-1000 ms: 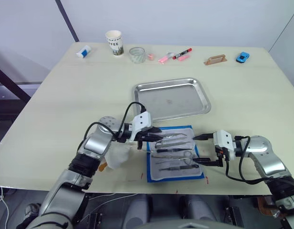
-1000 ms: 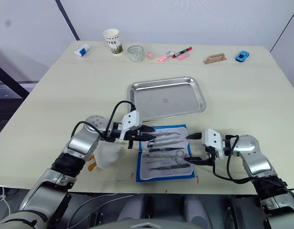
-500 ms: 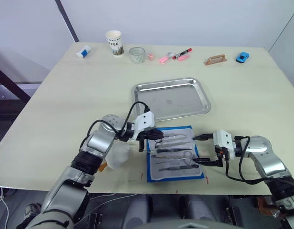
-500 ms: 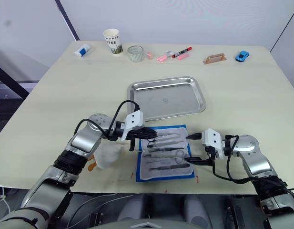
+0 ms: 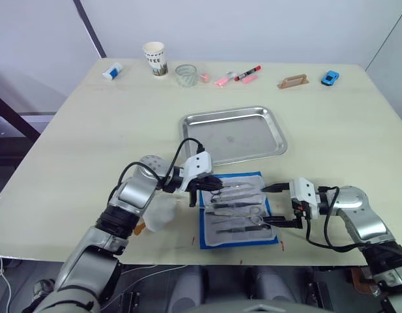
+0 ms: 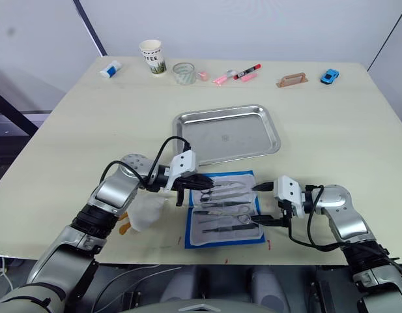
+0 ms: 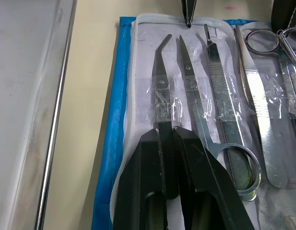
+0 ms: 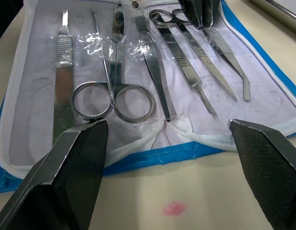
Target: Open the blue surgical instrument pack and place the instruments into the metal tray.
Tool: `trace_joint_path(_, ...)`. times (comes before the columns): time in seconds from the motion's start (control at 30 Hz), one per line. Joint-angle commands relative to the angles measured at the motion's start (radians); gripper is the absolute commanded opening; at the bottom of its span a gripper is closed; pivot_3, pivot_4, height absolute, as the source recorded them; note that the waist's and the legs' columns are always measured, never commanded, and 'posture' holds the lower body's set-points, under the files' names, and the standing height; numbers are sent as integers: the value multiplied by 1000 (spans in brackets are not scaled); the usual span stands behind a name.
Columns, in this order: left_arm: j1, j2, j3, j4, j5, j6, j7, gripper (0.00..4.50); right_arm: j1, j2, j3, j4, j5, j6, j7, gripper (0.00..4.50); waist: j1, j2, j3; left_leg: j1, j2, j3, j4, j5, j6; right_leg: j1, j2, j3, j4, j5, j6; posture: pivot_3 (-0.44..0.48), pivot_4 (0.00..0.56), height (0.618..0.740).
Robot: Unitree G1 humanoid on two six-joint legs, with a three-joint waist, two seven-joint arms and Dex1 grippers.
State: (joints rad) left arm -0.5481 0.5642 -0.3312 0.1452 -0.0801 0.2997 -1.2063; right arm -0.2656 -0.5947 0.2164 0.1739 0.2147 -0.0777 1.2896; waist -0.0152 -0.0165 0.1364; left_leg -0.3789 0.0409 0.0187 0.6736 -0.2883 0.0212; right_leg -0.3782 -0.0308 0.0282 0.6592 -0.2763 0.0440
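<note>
Left eye view shows the blue surgical instrument pack lying open near the front edge of the table, its pale lining up and the instruments laid side by side across it under clear straps. The metal tray sits just behind the pack, farther from the robot, with nothing in it.

The left gripper reaches over the pack's left rear part. In the left wrist view its two black fingers are pressed together on the handle end of a bent-tipped instrument, the one nearest the pack's blue border on the tray side.

The right gripper rests at the pack's right edge with its fingers spread wide, one tip near the rear corner and the other near the front corner, holding nothing. The right wrist view looks between those fingers at scissors, a scalpel and forceps.

Along the far edge of the table stand a paper cup, a glass, a red marker and a small blue toy car.
</note>
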Motion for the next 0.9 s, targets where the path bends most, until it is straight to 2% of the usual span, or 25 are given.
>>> trace_joint_path(0.03,-11,12,-8,-15,13,10,-6,27,1,17,69,32,-51,-6,19,4396,-1,0,0,0,0,0,0,0,0,0,0,0,0,0,0,0,150,740)
trace_joint_path(0.43,-33,43,11,-58,-3,63,-23,27,-24,2,84,73,-91,13,40,4396,-3,0,0,1,0,0,0,0,0,0,1,0,1,0,-1,0,150,740)
trace_joint_path(0.47,-39,50,3,-61,29,-20,-10,27,-23,1,85,71,-91,20,42,4396,-3,0,0,1,0,0,0,0,0,0,1,0,1,0,-1,0,150,740)
trace_joint_path(0.53,-39,62,-2,-79,56,-73,0,27,-23,-2,88,70,-95,22,45,4396,-3,0,0,0,0,0,0,0,0,0,1,0,1,0,-1,0,150,740)
trace_joint_path(0.6,-23,28,49,-113,-68,121,-15,27,-23,-1,89,63,-94,28,44,4396,-1,0,0,0,0,0,0,0,0,0,0,1,1,0,-1,0,150,740)
trace_joint_path(0.67,-35,14,77,-88,-122,193,-31,27,-23,-3,92,57,-96,33,43,4396,0,0,0,0,0,0,0,0,0,0,0,0,1,0,-1,0,150,740)
trace_joint_path(0.9,-70,70,67,27,-73,86,-63,27,-27,-2,102,50,-102,59,40,4396,-3,0,0,1,0,0,0,0,0,0,1,0,1,0,-1,0,150,740)
